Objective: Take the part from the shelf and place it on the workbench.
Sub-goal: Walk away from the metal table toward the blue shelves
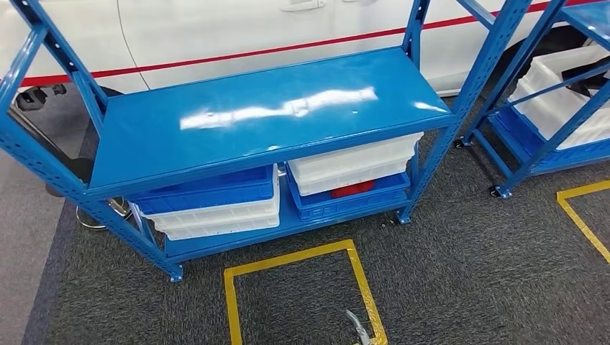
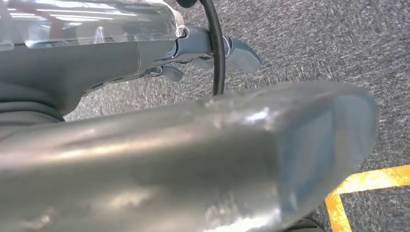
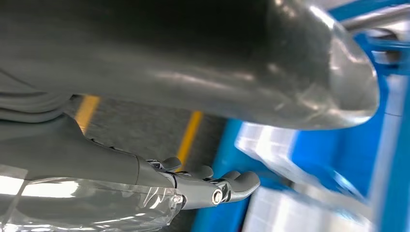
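On the shelf's (image 1: pixel 266 115) lower level I see the red part (image 1: pixel 352 189) inside a blue bin (image 1: pixel 345 203); both my robot hands, left (image 2: pixel 203 53) and right (image 3: pixel 203 186), hang loosely spread, holding nothing.

1. Floor: dark grey speckled carpet (image 1: pixel 460 273) over most of the frame; a lighter grey strip (image 1: pixel 18 244) along the lower left edge.
2. Yellow tape square (image 1: pixel 229 302) marked on the carpet at bottom centre; a second yellow outline (image 1: pixel 575 215) at the lower right edge.
3. White car body (image 1: pixel 216 29) with a red stripe across the top of the frame.
4. Second blue rack (image 1: pixel 547 144) at upper right, on castors.
5. Overhead light glares on glossy surfaces.
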### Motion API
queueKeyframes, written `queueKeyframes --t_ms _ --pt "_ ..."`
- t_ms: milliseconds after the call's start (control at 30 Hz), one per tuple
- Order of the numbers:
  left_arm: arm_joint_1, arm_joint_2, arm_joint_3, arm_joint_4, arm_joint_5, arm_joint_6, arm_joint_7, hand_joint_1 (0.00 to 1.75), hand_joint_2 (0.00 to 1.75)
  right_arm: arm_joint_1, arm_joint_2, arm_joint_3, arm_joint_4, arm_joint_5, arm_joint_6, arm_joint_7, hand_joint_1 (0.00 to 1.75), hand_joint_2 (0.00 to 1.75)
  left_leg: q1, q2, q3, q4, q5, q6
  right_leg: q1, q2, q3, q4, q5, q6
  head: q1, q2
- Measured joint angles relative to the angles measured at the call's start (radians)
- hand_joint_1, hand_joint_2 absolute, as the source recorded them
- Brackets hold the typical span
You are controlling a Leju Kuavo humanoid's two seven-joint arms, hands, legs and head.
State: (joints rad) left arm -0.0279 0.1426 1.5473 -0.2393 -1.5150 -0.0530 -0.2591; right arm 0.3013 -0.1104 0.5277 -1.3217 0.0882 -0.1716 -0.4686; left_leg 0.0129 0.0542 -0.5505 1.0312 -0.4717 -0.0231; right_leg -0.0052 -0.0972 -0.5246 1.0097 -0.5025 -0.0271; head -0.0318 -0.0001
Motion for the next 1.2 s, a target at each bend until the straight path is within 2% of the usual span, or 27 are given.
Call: queueKeyframes --t_ms 33,100,133,200,233,267,300,333,367,400,433,500,533,567,600,633,700,767,800,833,867,900,967,1000,1033,1067,1200 --pt "-0.001 0.0 0.0 0.0 -0.002 0.0 -0.001 0.0 0.0 -0.029 0.021 0.006 0.075 -0.017 -0.002 -0.011 0.0 0.0 -0.003 0.008 0.009 -0.022 0.003 0.006 0.002 -0.007 0.002 0.0 -0.001 0.005 0.001 0.0" --pt "-0.001 0.0 0.0 0.0 -0.006 0.0 -0.002 0.0 0.0 -0.096 0.069 0.009 0.257 -0.068 0.011 -0.062 0.0 0.0 -0.006 -0.009 0.006 -0.027 0.005 0.019 0.003 -0.022 0.007 -0.003 -0.001 0.016 0.002 0.0" --pt "0.0 0.0 0.0 0.0 -0.007 0.0 -0.003 0.0 0.0 -0.131 0.091 0.005 0.356 -0.099 0.024 -0.092 0.0 0.0 -0.004 -0.019 0.009 -0.033 0.009 0.025 0.002 -0.017 0.009 -0.001 -0.004 0.022 0.003 0.0" --pt "-0.002 0.0 0.0 0.0 -0.007 0.0 -0.004 0.0 0.0 -0.191 0.128 -0.013 0.548 -0.166 0.054 -0.129 0.0 0.0 0.002 -0.038 0.013 -0.045 0.02 0.039 -0.001 0.027 -0.007 0.044 -0.038 0.031 0.007 0.0" --pt "-0.005 -0.001 0.0 0.0 -0.007 0.001 -0.004 0.0 0.0 -0.215 0.141 -0.029 0.635 -0.2 0.066 -0.13 0.0 0.0 0.003 -0.048 0.013 -0.047 0.024 0.043 -0.003 0.058 -0.031 0.096 -0.07 0.034 0.01 0.0" --pt "-0.008 -0.001 0.0 0.0 -0.007 0.001 -0.004 0.0 0.0 -0.233 0.15 -0.047 0.711 -0.234 0.076 -0.12 0.0 0.0 0.003 -0.06 0.01 -0.046 0.026 0.046 -0.004 0.078 -0.064 0.163 -0.104 0.034 0.011 0.0" --pt "-0.01 -0.002 0.0 0.0 -0.007 0.001 -0.003 0.0 0.0 -0.248 0.156 -0.066 0.773 -0.266 0.083 -0.105 0.0 0.0 0.002 -0.073 0.007 -0.045 0.027 0.047 -0.005 0.087 -0.096 0.226 -0.129 0.035 0.012 0.0" --pt "-0.01 -0.002 0.0 0.0 -0.007 0.002 0.0 0.0 0.0 -0.26 0.16 -0.089 0.829 -0.296 0.088 -0.085 0.0 0.0 0.001 -0.088 0.005 -0.043 0.027 0.047 -0.005 0.091 -0.118 0.266 -0.136 0.035 0.012 0.0" --pt "-0.009 -0.002 0.0 0.0 -0.007 0.002 0.002 0.0 0.0 -0.268 0.163 -0.111 0.876 -0.321 0.091 -0.064 0.0 0.0 0.001 -0.102 0.004 -0.041 0.027 0.047 -0.005 0.092 -0.124 0.271 -0.123 0.034 0.012 0.0" --pt "-0.008 -0.002 0.0 0.0 -0.007 0.002 0.005 0.0 0.0 -0.273 0.164 -0.131 0.914 -0.339 0.09 -0.045 0.0 0.0 0.001 -0.117 0.004 -0.038 0.026 0.046 -0.005 0.096 -0.11 0.234 -0.09 0.032 0.012 0.0" --pt "-0.007 -0.003 0.0 0.0 -0.007 0.002 0.008 0.0 0.0 -0.278 0.164 -0.151 0.948 -0.353 0.087 -0.028 0.0 0.0 0.001 -0.132 0.005 -0.035 0.025 0.044 -0.005 0.106 -0.083 0.168 -0.047 0.029 0.013 0.0" --pt "-0.008 -0.003 0.0 0.0 -0.007 0.002 0.014 0.0 0.0 -0.288 0.164 -0.183 1.002 -0.375 0.08 0.0 0.0 0.0 -0.001 -0.156 0.001 -0.028 0.022 0.037 -0.007 0.147 -0.033 0.047 0.007 0.023 0.013 0.0" --pt "-0.009 -0.003 0.0 0.0 -0.007 0.002 0.017 0.0 0.0 -0.294 0.164 -0.198 1.023 -0.387 0.076 0.01 0.0 0.0 -0.002 -0.165 -0.002 -0.026 0.021 0.031 -0.007 0.161 -0.022 0.017 0.015 0.022 0.013 0.0" --pt "-0.008 -0.004 0.0 0.0 -0.007 0.002 0.019 0.0 0.0 -0.299 0.164 -0.213 1.042 -0.399 0.072 0.019 0.0 0.0 -0.001 -0.172 -0.006 -0.025 0.022 0.025 -0.006 0.167 -0.021 0.01 0.012 0.021 0.013 0.0" --pt "-0.007 -0.004 0.0 0.0 -0.007 0.003 0.02 0.0 0.0 -0.304 0.164 -0.227 1.057 -0.408 0.066 0.028 0.0 0.0 0.001 -0.179 -0.008 -0.025 0.023 0.019 -0.005 0.159 -0.02 0.008 0.014 0.018 0.013 0.0" --pt "-0.005 -0.004 0.0 0.0 -0.007 0.004 0.021 0.0 0.0 -0.309 0.164 -0.239 1.069 -0.413 0.057 0.043 0.0 0.0 0.003 -0.178 -0.009 -0.024 0.022 0.013 -0.006 0.151 -0.019 0.004 0.016 0.012 0.013 0.0" --pt "-0.003 -0.003 0.0 0.0 -0.007 0.005 0.024 0.0 0.0 -0.314 0.164 -0.253 1.09 -0.414 0.036 0.081 0.0 0.0 0.003 -0.138 -0.025 0.011 -0.003 0.003 -0.008 0.134 -0.014 -0.005 0.021 -0.001 0.008 0.0" --pt "-0.008 -0.003 0.0 0.0 -0.008 0.004 0.025 0.0 0.0 -0.312 0.164 -0.261 1.107 -0.413 0.026 0.119 0.0 0.0 0.002 -0.084 -0.075 0.12 -0.064 -0.005 -0.006 0.117 -0.013 -0.008 0.022 -0.009 0.002 0.0" --pt "-0.011 -0.003 0.0 0.0 -0.009 0.002 0.025 0.0 0.0 -0.311 0.164 -0.265 1.115 -0.413 0.024 0.138 0.0 0.0 0.003 -0.071 -0.107 0.188 -0.095 -0.009 -0.005 0.108 -0.014 -0.008 0.021 -0.01 0.0 0.0" --pt "-0.013 -0.003 0.0 0.0 -0.01 0.0 0.026 0.0 0.0 -0.311 0.164 -0.267 1.121 -0.413 0.021 0.163 0.0 0.0 0.005 -0.065 -0.129 0.237 -0.11 -0.011 -0.004 0.101 -0.014 -0.007 0.021 -0.011 0.0 0.0" --pt "-0.013 -0.004 0.0 0.0 -0.01 -0.004 0.027 0.0 0.0 -0.311 0.164 -0.268 1.127 -0.413 0.016 0.195 0.0 0.44 0.006 -0.063 -0.135 0.253 -0.107 -0.013 -0.003 0.095 -0.015 -0.006 0.02 -0.011 0.0 0.0" --pt "-0.012 -0.003 0.0 0.0 -0.009 -0.007 0.028 0.0 0.44 -0.312 0.164 -0.268 1.132 -0.41 0.007 0.236 0.0 0.87 0.006 -0.061 -0.121 0.228 -0.086 -0.012 -0.002 0.091 -0.014 -0.006 0.02 -0.01 0.0 0.0" --pt "-0.013 -0.001 0.0 0.0 -0.005 -0.016 0.03 0.0 1.31 -0.314 0.164 -0.268 1.138 -0.4 -0.016 0.33 0.0 1.75 0.006 -0.058 -0.05 0.095 -0.023 -0.006 -0.001 0.084 -0.011 -0.004 0.017 -0.007 0.0 0.0" --pt "-0.015 0.0 0.0 0.0 -0.001 -0.018 0.033 0.0 1.75 -0.315 0.164 -0.268 1.141 -0.393 -0.029 0.371 0.0 1.75 0.004 -0.056 -0.018 0.033 -0.004 0.0 0.001 0.081 -0.009 -0.003 0.015 -0.003 0.0 0.0" --pt "-0.016 0.0 0.0 0.0 0.003 -0.019 0.038 0.0 1.75 -0.316 0.164 -0.267 1.143 -0.386 -0.044 0.409 0.0 1.75 0.002 -0.054 0.004 -0.009 0.006 0.005 0.003 0.08 -0.009 -0.001 0.013 0.0 0.0 0.0" --pt "-0.016 0.0 0.0 0.0 0.009 -0.018 0.044 0.0 1.75 -0.317 0.163 -0.267 1.146 -0.382 -0.058 0.439 0.0 1.75 0.0 -0.053 0.013 -0.028 0.006 0.008 0.006 0.079 -0.01 0.001 0.011 0.0 0.001 0.0" --pt "-0.014 0.0 0.001 0.0 0.029 -0.004 0.085 0.0 1.75 -0.318 0.162 -0.265 1.152 -0.371 -0.085 0.5 0.0 1.75 -0.005 -0.055 0.014 -0.029 0.008 0.012 0.005 0.079 -0.011 0.001 0.013 0.003 0.003 0.0"
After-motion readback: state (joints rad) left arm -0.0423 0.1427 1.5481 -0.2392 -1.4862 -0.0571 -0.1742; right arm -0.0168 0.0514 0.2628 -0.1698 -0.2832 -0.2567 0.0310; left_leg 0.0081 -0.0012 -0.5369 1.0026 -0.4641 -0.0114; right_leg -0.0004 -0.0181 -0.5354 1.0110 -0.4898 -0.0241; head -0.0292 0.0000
